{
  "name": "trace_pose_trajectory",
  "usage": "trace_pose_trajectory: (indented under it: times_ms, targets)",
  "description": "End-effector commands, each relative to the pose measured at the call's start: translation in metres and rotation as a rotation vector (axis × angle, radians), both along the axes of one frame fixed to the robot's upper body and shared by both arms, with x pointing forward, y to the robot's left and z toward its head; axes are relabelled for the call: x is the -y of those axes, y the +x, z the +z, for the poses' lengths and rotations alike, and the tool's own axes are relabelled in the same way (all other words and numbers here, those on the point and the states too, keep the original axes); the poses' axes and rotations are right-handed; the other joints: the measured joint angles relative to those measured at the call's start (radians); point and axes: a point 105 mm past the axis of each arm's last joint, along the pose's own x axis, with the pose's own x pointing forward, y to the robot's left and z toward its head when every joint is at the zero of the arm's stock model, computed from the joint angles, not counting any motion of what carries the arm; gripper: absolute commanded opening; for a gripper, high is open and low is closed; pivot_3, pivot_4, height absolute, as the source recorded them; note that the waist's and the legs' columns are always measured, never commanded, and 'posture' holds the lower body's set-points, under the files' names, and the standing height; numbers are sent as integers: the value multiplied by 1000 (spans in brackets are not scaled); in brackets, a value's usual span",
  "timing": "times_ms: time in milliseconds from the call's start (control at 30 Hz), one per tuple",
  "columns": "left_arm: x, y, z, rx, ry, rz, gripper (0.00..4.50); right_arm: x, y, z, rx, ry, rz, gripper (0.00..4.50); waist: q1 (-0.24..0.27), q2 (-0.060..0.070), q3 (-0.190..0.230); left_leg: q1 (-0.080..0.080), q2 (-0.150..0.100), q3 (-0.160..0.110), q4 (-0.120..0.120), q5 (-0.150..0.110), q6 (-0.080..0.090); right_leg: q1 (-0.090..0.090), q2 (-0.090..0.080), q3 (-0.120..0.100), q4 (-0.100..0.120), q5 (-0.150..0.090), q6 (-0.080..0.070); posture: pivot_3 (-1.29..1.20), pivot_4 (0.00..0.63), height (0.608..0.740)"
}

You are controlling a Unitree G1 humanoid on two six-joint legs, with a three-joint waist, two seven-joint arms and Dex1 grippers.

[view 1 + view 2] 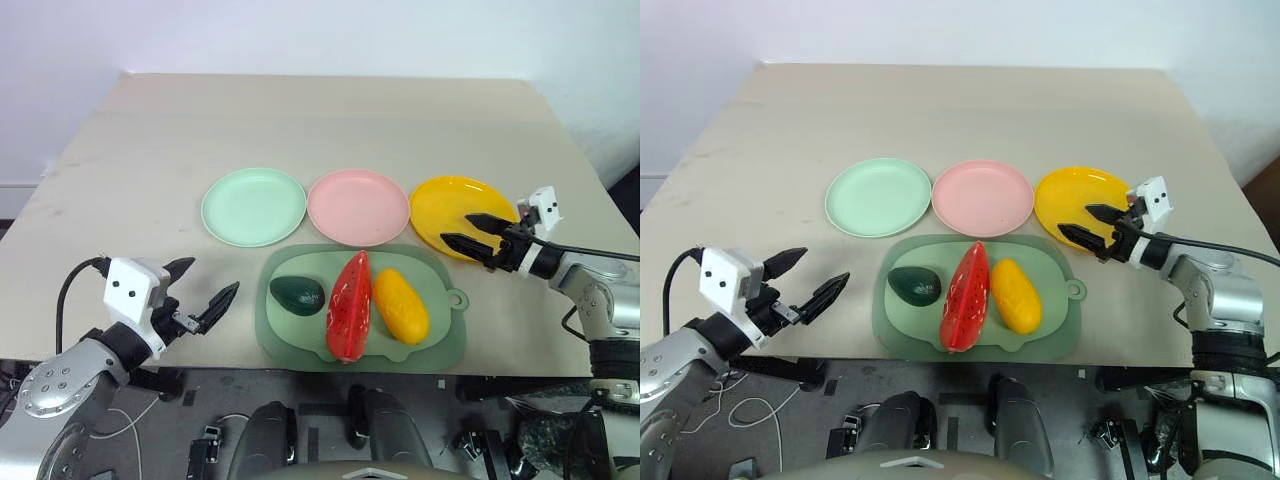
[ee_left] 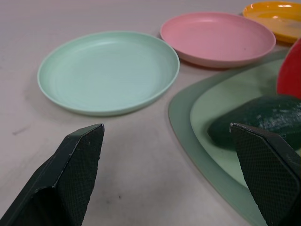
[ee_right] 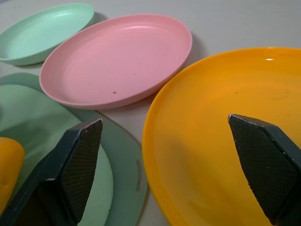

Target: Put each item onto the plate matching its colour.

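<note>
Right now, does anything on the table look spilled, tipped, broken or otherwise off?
Nothing stands out. The dark green toy avocado, red watermelon wedge and yellow-orange mango lie side by side on the pale green tray; the three plates sit flat and empty.

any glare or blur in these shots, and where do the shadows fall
Left eye view: even light, soft shadows close under the plates, a bright sheen on the yellow plate and watermelon. Right wrist view: a small glare spot near the yellow plate's far rim, and its own fingers look soft. Left wrist view: fingers are soft, the green plate sharper.
</note>
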Motion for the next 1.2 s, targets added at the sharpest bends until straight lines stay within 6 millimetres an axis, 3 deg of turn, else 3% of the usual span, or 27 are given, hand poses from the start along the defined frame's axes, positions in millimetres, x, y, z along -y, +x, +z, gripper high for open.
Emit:
trace_pose_trajectory:
  times_ms: [33,367,633,800,1000,1200]
  targets:
    - [5,-3,12,53,8,-16,4471,-3,4,12,55,3,17,4500,2,0,0,0,0,0,0,0,0,0,0,0,0,0,0,0,150,740]
    - [14,-2,12,66,-15,-29,4471,-1,2,11,53,-19,22,4500,1,0,0,0,0,0,0,0,0,0,0,0,0,0,0,0,150,740]
    - [9,2,13,54,-6,-65,4471,4,-8,35,76,-19,-9,4500,3,0,0,0,0,0,0,0,0,0,0,0,0,0,0,0,150,740]
    - [4,7,18,52,17,-110,4471,-6,-29,49,51,-5,-16,4500,4,0,0,0,0,0,0,0,0,0,0,0,0,0,0,0,150,740]
    - [7,12,31,61,3,-189,4471,-39,-76,56,-86,6,82,4500,20,0,0,-1,0,0,0,0,0,-1,0,0,0,-1,-2,0,150,740]
    - [9,19,33,58,-4,-230,4471,-51,-94,51,-186,-90,24,4500,24,0,0,-1,0,0,0,0,0,-1,0,0,-1,-2,-2,0,150,740]
